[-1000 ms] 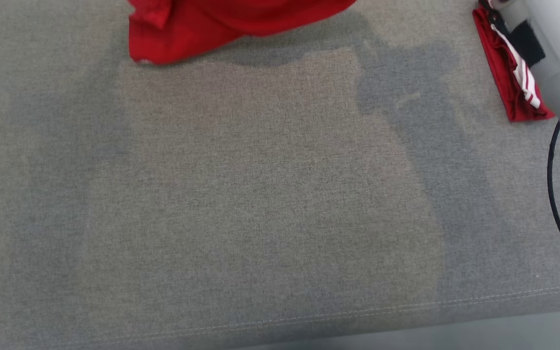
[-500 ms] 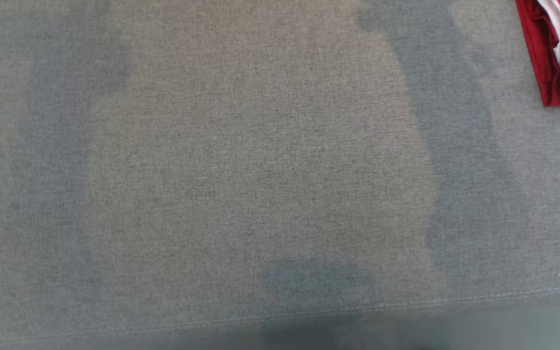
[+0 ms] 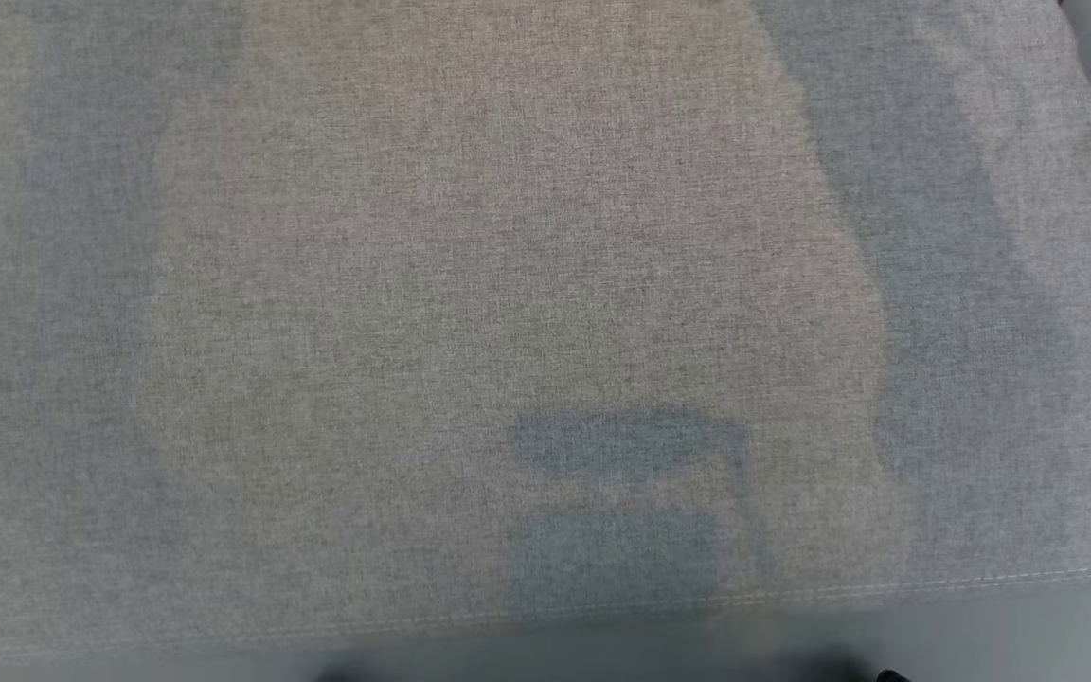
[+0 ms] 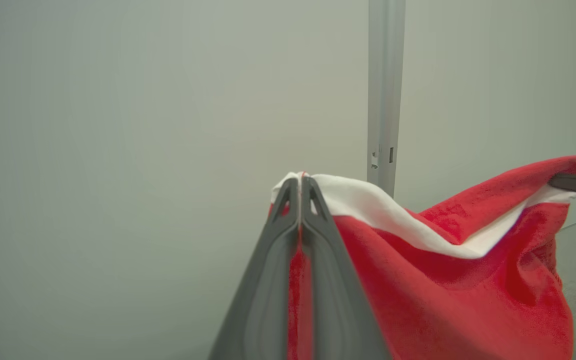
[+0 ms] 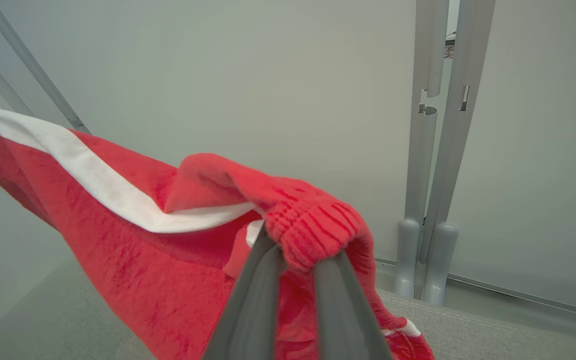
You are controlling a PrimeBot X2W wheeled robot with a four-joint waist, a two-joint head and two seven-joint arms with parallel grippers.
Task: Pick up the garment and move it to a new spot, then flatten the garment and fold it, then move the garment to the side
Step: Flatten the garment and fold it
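Currently, the red terry-cloth garment with a white edge band (image 4: 443, 280) hangs in the air, stretched between both claws. The left claw (image 4: 300, 182) is pressed together on the white band (image 4: 368, 200), with the cloth running away to its right and below it. The right claw (image 5: 300, 252) is clamped on a bunched red fold, with the cloth spreading to its left. Step in hand, by judgement: carrying the garment to its new spot. The next move calls for lowering both claws level over the grey fabric-covered tabletop (image 3: 508, 284), with the edge held taut so the cloth lands flat.
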